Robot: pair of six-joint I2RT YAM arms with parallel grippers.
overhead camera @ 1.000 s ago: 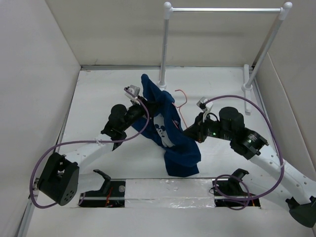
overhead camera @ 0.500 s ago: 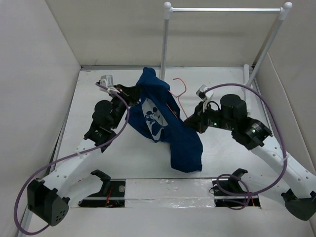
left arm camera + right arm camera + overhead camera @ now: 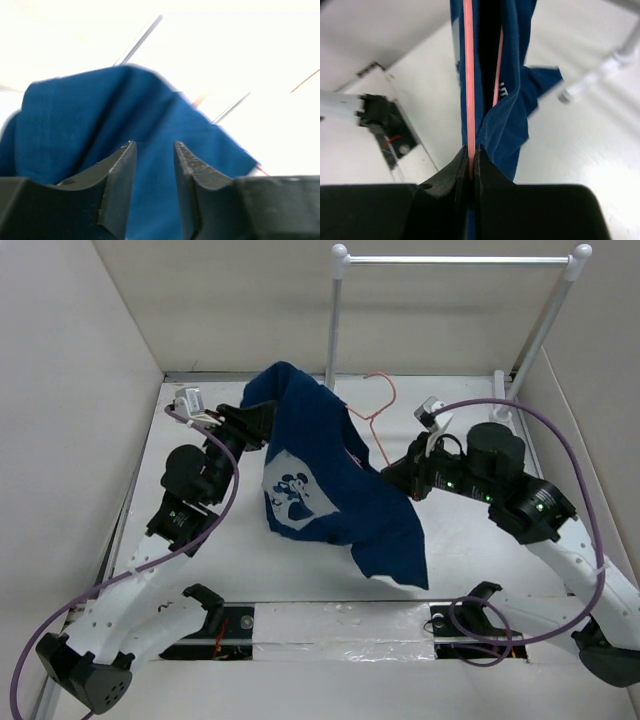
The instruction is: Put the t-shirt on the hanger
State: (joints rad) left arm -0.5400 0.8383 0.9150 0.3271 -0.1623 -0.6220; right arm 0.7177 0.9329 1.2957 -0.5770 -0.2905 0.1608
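The navy t-shirt [image 3: 320, 480] hangs draped in the air over the pink wire hanger [image 3: 385, 390], its white graphic facing the camera and its hem hanging toward the near edge. My right gripper [image 3: 392, 472] is shut on the hanger's wire at the shirt's right side. In the right wrist view the hanger [image 3: 468, 75] runs straight out from the right gripper [image 3: 472, 149] into the t-shirt [image 3: 512, 115]. My left gripper [image 3: 262, 420] is at the shirt's upper left. In the left wrist view the left gripper [image 3: 154, 146] stands open, with the t-shirt [image 3: 100, 115] just beyond its tips.
A tall white rack [image 3: 335, 330] with a horizontal bar stands at the back, its right foot [image 3: 500, 405] near the right arm. Purple cables [image 3: 560, 440] loop round both arms. White walls close in left, right and back. Two dark slots [image 3: 220, 625] lie at the near edge.
Both arms rose and moved toward the back, lifting the shirt and hanger. The shirt spread wider over the hanger. My left gripper, shut on the cloth before, has opened.
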